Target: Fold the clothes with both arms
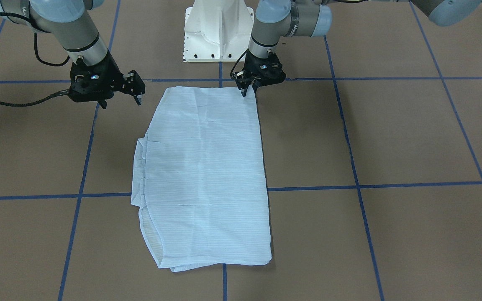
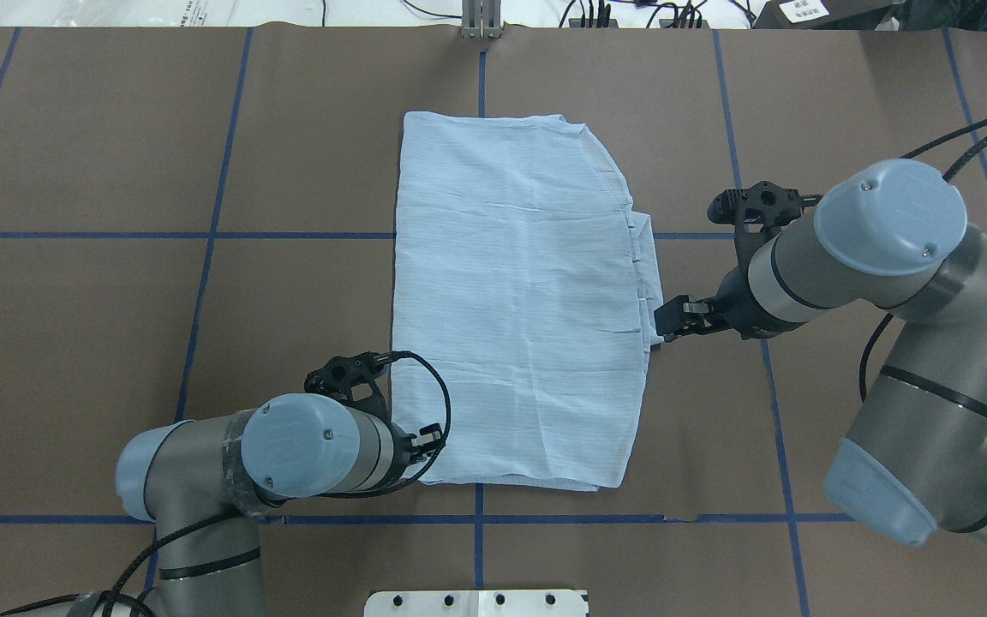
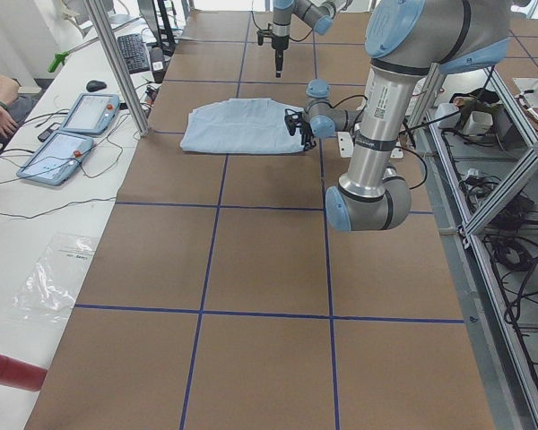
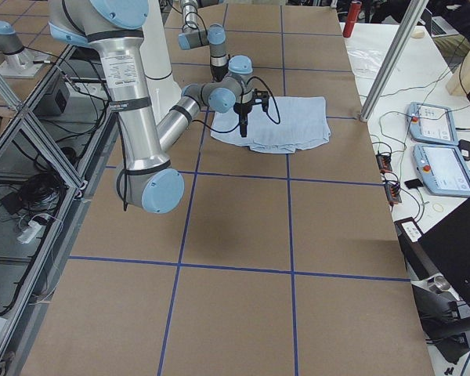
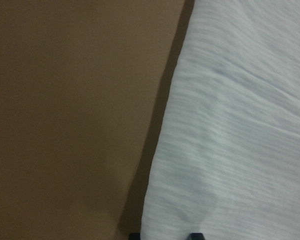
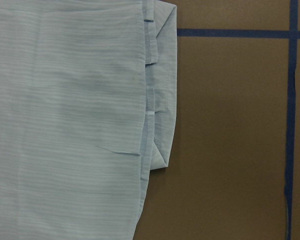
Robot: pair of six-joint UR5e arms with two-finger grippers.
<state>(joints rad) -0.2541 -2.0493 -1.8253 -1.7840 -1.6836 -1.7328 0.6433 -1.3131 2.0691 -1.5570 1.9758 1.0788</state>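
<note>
Over shirt (image 1: 207, 167) corner: left arm (image 1: 266, 37) vertical; right arm (image 1: 78, 42) vertical too, alongside.

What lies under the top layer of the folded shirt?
Lower folded layers of the shirt stick out along the edge near the right gripper. Everything further in is covered by the top layer.

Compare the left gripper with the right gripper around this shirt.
The left gripper sits low at a corner of the shirt; the right gripper hangs higher, off the opposite long edge. The right gripper's jaws stand wide apart; the left gripper's look much closer together. Both are black, and the shirt lies flat.
</note>
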